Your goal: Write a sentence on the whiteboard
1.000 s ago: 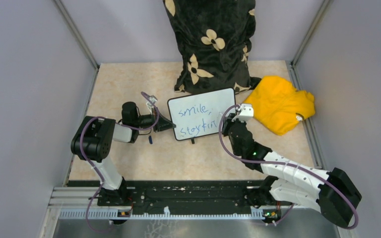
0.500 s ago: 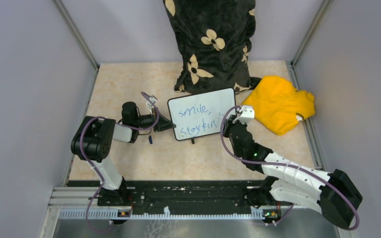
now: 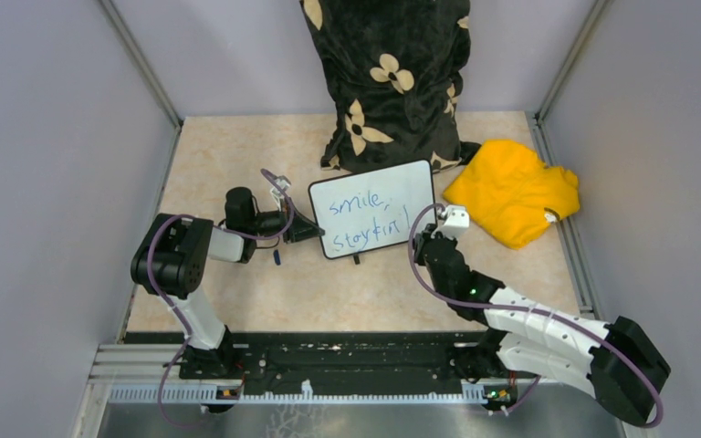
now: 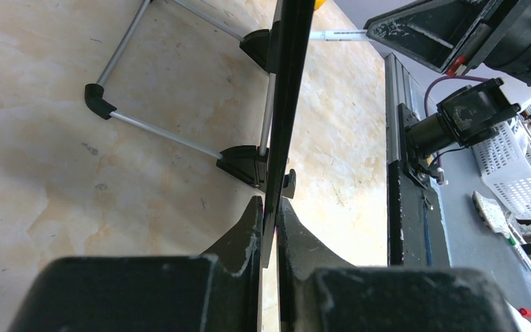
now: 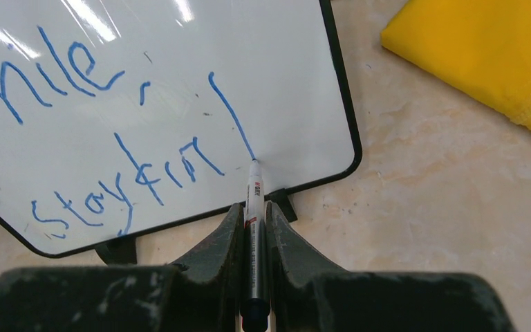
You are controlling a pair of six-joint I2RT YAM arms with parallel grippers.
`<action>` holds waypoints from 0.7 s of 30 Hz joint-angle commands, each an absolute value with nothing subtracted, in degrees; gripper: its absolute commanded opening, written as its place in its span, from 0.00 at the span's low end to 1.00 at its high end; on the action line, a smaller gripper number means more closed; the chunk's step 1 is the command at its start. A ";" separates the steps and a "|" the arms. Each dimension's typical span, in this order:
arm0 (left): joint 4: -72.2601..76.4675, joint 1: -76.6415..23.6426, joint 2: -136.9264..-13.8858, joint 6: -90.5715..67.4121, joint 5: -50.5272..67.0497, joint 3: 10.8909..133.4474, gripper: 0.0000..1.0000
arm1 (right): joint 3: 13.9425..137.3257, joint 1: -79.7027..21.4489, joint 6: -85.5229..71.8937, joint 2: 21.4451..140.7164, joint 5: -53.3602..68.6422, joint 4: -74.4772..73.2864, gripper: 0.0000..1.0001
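A small white rectangular whiteboard (image 3: 371,209) with a thin dark frame is propped on the beige marbled tabletop (image 3: 237,155). A blue handwritten sentence (image 3: 360,220) is seen in two lines. The left gripper (image 3: 307,230) is placed at its left edge, the right gripper (image 3: 423,232) at its lower right corner.

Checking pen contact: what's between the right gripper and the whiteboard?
Only the marker: shut in the right gripper, its tip touches the whiteboard at the foot of a long blue stroke. The right wrist view shows it.

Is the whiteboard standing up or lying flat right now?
Standing: the whiteboard shows edge-on, propped on its wire stand, and the left gripper has its jaws clamped on the board's edge.
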State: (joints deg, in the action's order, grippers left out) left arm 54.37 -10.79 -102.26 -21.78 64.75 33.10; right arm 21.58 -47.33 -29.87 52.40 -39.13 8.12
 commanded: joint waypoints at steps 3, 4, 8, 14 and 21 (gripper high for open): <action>50.89 -10.99 -103.92 -21.18 63.81 33.49 0.00 | 20.16 -46.76 -32.27 50.91 -37.80 7.30 0.00; 50.87 -10.99 -103.91 -21.19 63.74 33.52 0.00 | 19.99 -46.76 -32.33 50.80 -37.73 7.34 0.00; 50.82 -10.99 -103.97 -21.23 63.77 33.57 0.00 | 20.37 -46.76 -32.08 50.95 -38.20 8.08 0.00; 50.76 -10.99 -103.93 -21.18 63.72 33.50 0.00 | 22.99 -46.71 -29.59 52.52 -39.75 9.96 0.00; 50.80 -10.99 -103.92 -21.18 63.81 33.51 0.00 | 25.27 -46.76 -27.67 54.52 -40.11 12.23 0.00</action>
State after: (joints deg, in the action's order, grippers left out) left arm 54.02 -10.90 -102.28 -21.78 64.73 33.30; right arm 21.56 -47.33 -29.32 53.69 -38.96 7.77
